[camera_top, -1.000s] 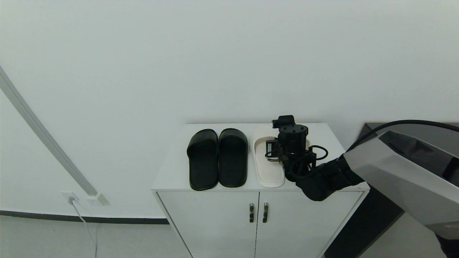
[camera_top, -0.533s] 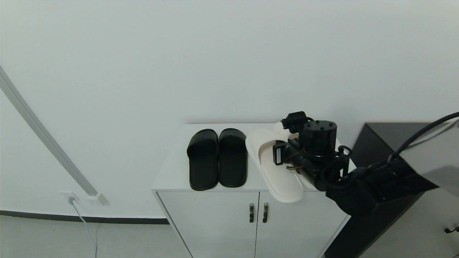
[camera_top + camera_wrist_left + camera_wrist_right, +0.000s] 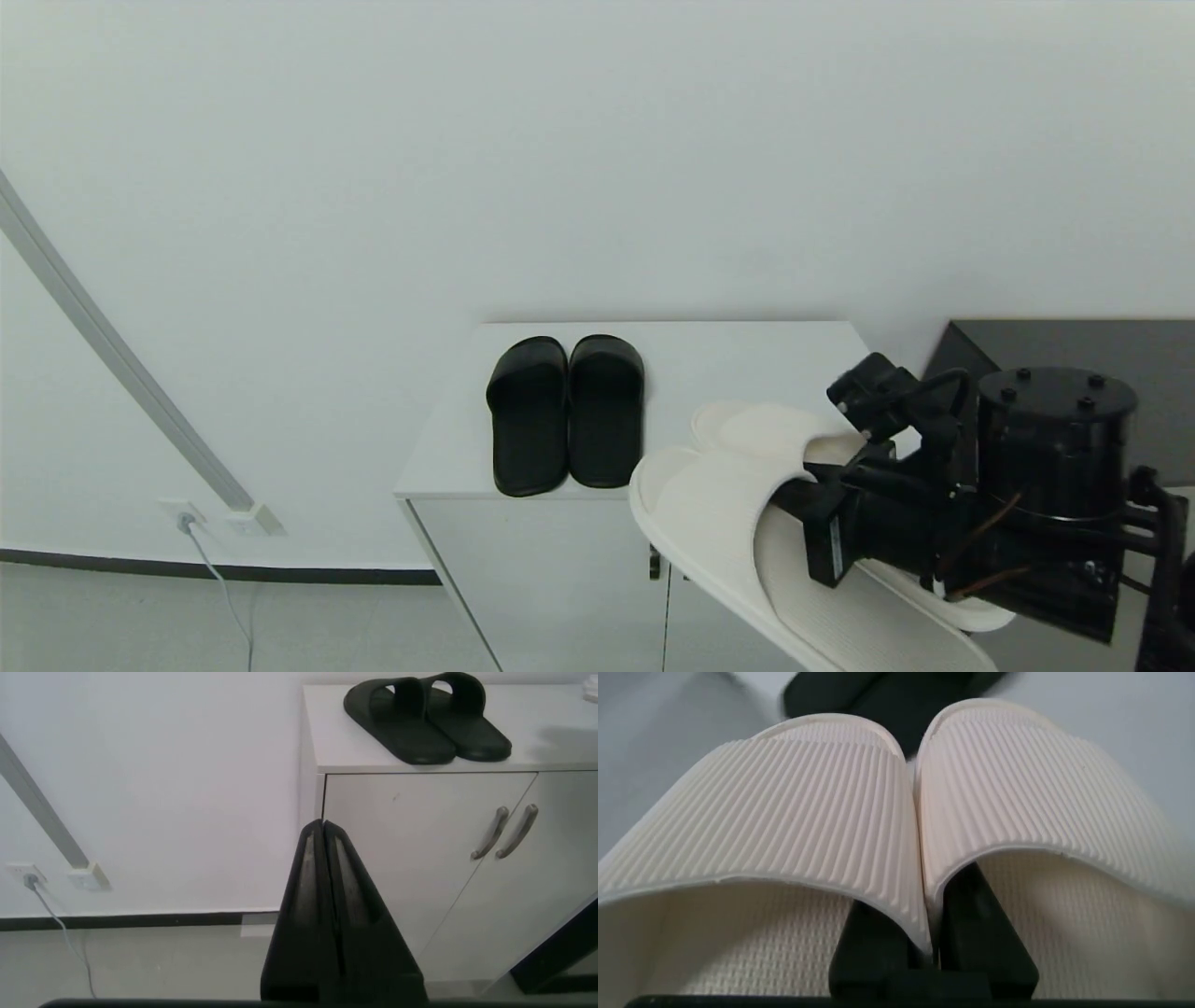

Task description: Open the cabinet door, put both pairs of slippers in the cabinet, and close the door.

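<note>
**Two white slippers in the right claw, two black ones on the cabinet**

One white cabinet (image 3: 523, 569) stood against the pale wall, both of its doors closed, and a dark, flat-topped unit (image 3: 1074, 341) stood just beside it on the robot's right. The white slippers (image 3: 738, 485) hung in the air in front of the cabinet's right-hand door, nearer the head camera than the cabinet and clear of its top. They lay side by side, touching along their inner edges, tilted with the soles sloping down towards the robot. The right claw (image 3: 934, 952) was grasping the pair: in the right wrist view its dark fingers ran in under the ribbed straps just where the two slippers met, pressed close together there.

The black slippers (image 3: 566, 415) sat on the left half of the cabinet top, side by side and touching, with one end of each at the front edge.

The left claw (image 3: 323, 849) was clenched on nothing, its two fingers pressed flat against each other. It hung low in front of the cabinet's left front corner, well apart from the doors and from both pairs.

Two metal handles (image 3: 509, 831) stood upright next to each other where the doors met. Down by the floor on the left, a wall socket (image 3: 180, 513) held a plug with a pale cable (image 3: 224, 588) trailing from it
</note>
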Robot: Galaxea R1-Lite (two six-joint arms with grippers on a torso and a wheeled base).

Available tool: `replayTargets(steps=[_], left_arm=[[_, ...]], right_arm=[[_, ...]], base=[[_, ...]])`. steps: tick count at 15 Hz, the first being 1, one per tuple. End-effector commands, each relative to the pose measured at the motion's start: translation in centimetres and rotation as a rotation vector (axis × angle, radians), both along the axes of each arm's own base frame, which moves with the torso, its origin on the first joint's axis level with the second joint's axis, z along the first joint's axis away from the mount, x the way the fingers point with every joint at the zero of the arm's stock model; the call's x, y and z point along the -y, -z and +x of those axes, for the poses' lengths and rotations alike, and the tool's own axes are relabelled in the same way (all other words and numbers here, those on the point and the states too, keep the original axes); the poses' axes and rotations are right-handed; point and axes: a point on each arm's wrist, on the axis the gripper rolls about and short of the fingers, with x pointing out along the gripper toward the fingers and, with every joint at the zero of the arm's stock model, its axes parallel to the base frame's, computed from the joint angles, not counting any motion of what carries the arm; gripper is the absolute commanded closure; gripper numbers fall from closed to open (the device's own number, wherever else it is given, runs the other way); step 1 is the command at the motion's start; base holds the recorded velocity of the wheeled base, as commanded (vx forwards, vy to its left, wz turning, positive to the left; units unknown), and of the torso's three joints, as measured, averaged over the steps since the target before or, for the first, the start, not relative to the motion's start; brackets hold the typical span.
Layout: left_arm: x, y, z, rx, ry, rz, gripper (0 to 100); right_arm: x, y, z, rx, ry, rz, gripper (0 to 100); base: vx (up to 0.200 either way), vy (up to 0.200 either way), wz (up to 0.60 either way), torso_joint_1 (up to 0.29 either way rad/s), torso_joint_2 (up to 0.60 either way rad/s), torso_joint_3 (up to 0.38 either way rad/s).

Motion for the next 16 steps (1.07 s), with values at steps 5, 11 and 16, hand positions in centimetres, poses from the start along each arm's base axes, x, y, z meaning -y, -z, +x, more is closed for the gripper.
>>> replayTargets(steps=[5,11,16], left_arm=[[0.0,0.0,0.0,0.0,0.0,-0.002,100],[0.0,0.0,0.0,0.0,0.0,-0.002,100],[0.0,0.0,0.0,0.0,0.0,-0.003,100]], right_arm=[[0.7,-0.9,-2.0,0.015,-0.066,0.03,100],[0.8,-0.4,-2.0,0.004,-0.06,0.015,100],[1.0,0.0,-2.2,0.006,-0.063,-0.004,100]], base=[[-0.04,0.0,0.0,0.0,0.0,0.0],[-0.167,0.0,0.0,0.0,0.0,0.001],[0.0,0.0,0.0,0.0,0.0,0.0]])
